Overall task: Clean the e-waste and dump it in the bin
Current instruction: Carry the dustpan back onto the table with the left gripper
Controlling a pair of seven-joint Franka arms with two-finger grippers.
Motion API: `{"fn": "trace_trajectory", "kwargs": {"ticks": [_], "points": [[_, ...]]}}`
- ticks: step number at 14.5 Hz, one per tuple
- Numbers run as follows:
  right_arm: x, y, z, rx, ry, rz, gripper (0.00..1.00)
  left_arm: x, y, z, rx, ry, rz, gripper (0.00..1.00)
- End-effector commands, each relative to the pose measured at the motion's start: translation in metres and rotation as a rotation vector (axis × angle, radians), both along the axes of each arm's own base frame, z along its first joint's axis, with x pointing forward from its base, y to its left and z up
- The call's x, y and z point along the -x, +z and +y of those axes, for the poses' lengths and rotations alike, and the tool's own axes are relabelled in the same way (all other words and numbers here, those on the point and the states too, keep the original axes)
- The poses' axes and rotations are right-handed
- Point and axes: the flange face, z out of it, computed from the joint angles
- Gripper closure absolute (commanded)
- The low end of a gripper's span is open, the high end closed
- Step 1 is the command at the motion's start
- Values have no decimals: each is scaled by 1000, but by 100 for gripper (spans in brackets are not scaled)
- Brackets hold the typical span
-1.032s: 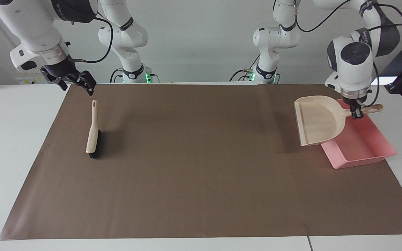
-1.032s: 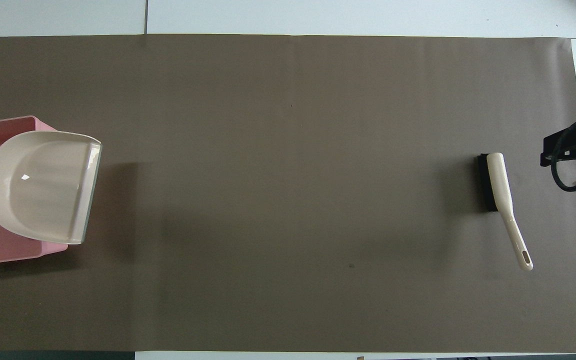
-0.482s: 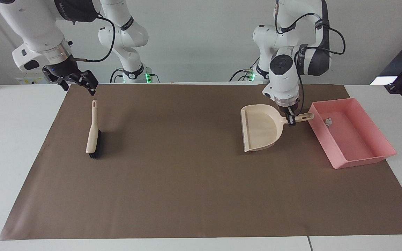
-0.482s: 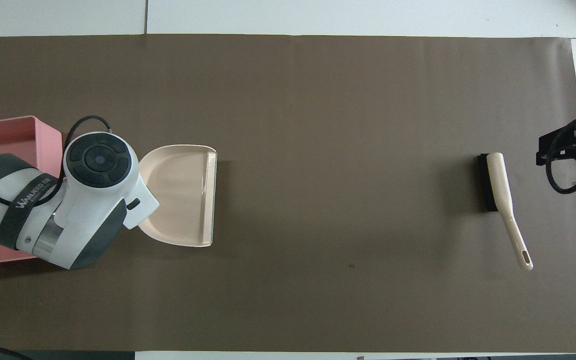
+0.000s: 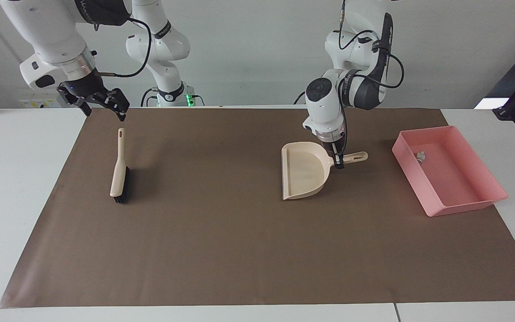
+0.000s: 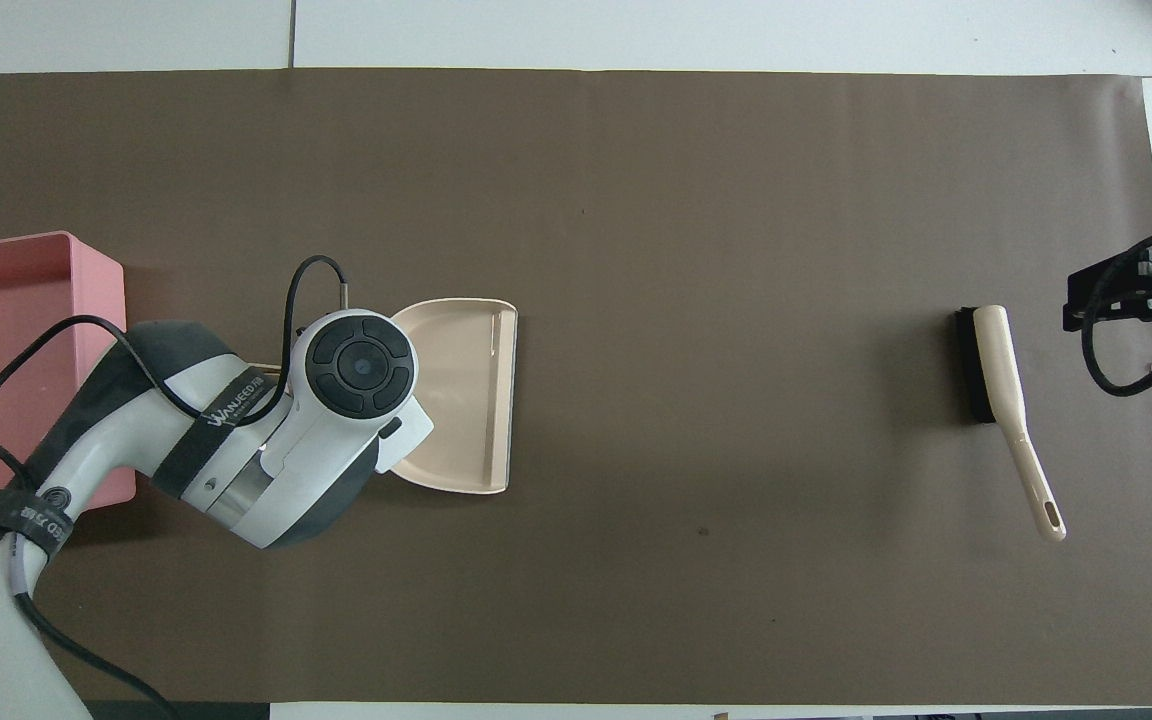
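The e-waste (image 5: 420,156), a small white piece with a dark bit, lies in the pink bin (image 5: 463,206) at the left arm's end of the mat. In the overhead view the bin (image 6: 6,300) shows but the e-waste is hidden by the arm. My left gripper (image 5: 338,162) is shut on the handle of the cream dustpan (image 5: 304,172), which is empty and level, low over or on the mat beside the bin, toward the middle (image 6: 461,395). My right gripper (image 5: 104,112) is open and empty, raised over the mat's edge near the brush (image 5: 119,172).
The cream brush with black bristles (image 6: 1001,385) lies on the brown mat (image 5: 221,250) at the right arm's end. White table (image 5: 16,188) surrounds the mat. The right gripper's body shows at the overhead view's edge (image 6: 1126,295).
My left arm has carried the dustpan from over the bin toward the middle of the mat and lowered it. The e-waste now shows in the bin. The right gripper barely moved.
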Motion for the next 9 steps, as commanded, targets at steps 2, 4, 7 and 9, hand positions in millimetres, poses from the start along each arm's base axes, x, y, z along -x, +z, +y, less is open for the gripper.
{"fn": "trace_trajectory", "kwargs": {"ticks": [2,4,7,9], "points": [[4,1,-2,-20,12,-15,0,1,-18,-7,32,5,-2,92],[4,1,-1,-20,14,-15,0,3,-18,-6,19,12,10,44],[4,1,-2,-20,12,-15,0,2,4,4,19,46,-1,6],[4,1,-2,-20,12,-15,0,1,23,27,8,207,-34,3]]}}
